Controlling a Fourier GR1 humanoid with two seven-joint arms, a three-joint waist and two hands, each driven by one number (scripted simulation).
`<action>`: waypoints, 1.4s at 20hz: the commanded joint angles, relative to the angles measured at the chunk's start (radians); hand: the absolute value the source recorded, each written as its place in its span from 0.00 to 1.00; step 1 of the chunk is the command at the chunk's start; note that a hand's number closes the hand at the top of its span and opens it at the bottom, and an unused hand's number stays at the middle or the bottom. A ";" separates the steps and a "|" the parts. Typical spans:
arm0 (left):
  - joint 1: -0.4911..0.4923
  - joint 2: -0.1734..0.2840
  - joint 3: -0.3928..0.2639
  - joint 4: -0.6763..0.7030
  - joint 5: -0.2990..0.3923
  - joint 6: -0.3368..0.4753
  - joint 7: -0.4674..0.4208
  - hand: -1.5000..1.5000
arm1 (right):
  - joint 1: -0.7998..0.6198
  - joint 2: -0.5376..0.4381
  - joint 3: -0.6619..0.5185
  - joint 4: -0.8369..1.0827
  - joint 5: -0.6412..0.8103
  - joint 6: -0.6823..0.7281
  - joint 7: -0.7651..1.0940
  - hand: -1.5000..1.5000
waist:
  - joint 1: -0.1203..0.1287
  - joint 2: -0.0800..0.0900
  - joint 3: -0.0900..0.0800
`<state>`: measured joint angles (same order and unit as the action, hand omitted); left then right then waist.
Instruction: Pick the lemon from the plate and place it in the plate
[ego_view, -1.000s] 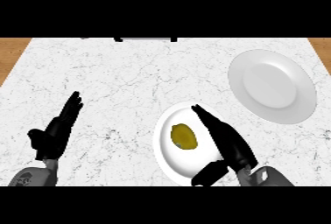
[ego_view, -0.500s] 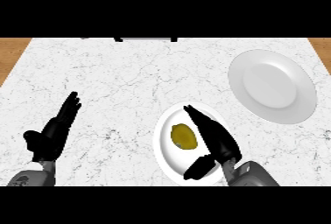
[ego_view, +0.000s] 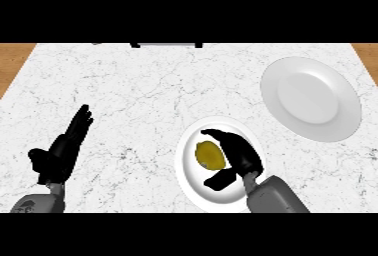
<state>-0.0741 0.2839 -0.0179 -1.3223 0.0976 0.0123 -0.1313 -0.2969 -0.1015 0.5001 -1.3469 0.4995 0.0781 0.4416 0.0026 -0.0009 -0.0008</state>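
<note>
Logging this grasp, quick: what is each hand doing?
Left hand: open, resting, holds nothing.
Right hand: open, curving beside the lemon, not gripping it.

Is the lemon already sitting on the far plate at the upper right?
No, the lemon lies on the near plate beside the right hand, and the far plate holds nothing.

**Surfaces and finishes**

White marble-look counter (ego_view: 148, 90), grey-veined, smooth, edged by matt brown wood. Two plates, near (ego_view: 193, 192) and far (ego_view: 310, 97), white, glossy like glazed ceramic. Lemon (ego_view: 210, 155) dull yellow, faintly dimpled. Hands, left (ego_view: 59, 155) and right (ego_view: 240, 155), matt black; forearms grey, metallic.
</note>
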 joint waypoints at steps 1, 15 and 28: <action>-0.011 -0.011 0.012 0.026 -0.015 -0.018 -0.017 0.50 | -0.007 0.012 -0.005 0.069 0.013 0.032 -0.135 1.00 | 0.000 0.002 0.001; 0.072 -0.001 0.083 -0.038 -0.013 -0.003 0.001 0.50 | 0.176 -0.394 -0.367 0.089 0.068 -0.073 -0.235 1.00 | -0.111 -0.004 0.002; 0.109 -0.038 0.026 -0.072 -0.055 -0.020 -0.023 0.50 | 0.424 -0.763 -0.888 0.301 -0.156 -0.165 -0.821 1.00 | -0.015 -0.001 0.001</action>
<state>0.0182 0.2568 0.0283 -1.3859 0.0690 -0.0060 -0.1378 0.0653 -0.8238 -0.2801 -1.1090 0.3899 -0.0691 -0.2274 -0.0393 -0.0050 0.0007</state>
